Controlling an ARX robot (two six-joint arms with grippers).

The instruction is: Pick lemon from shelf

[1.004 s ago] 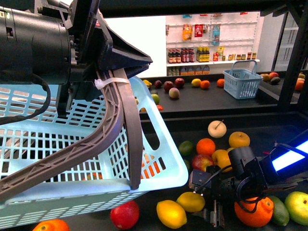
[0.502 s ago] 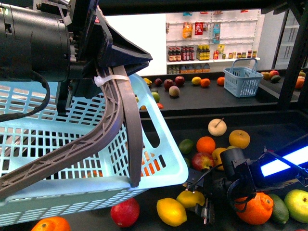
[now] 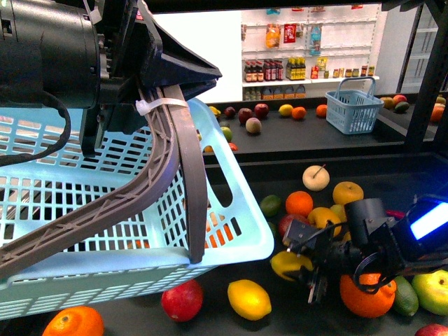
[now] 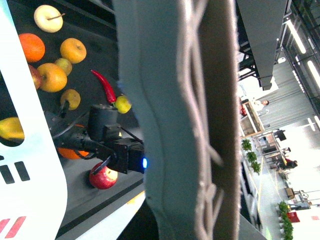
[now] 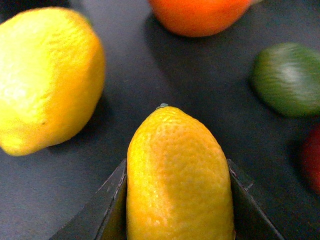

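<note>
The pale blue plastic basket (image 3: pixel 238 250) hides much of the matte black shelf deck (image 3: pixel 294 322); the right wrist view cuts off the bright yellow lemon (image 5: pixel 177 180).

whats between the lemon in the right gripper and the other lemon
Nothing, just bare black shelf between the held lemon and the other lemon; the right wrist view shows it best.

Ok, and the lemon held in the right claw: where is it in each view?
Front view: the lemon sits low, right of centre, in the right claw, off the basket corner.
Left wrist view: probably the yellow patch at the left edge, behind the basket rim; not certain.
Right wrist view: bottom centre, between the claw's fingers.
Shared landmark: the loose second lemon, front and right wrist views.
</note>
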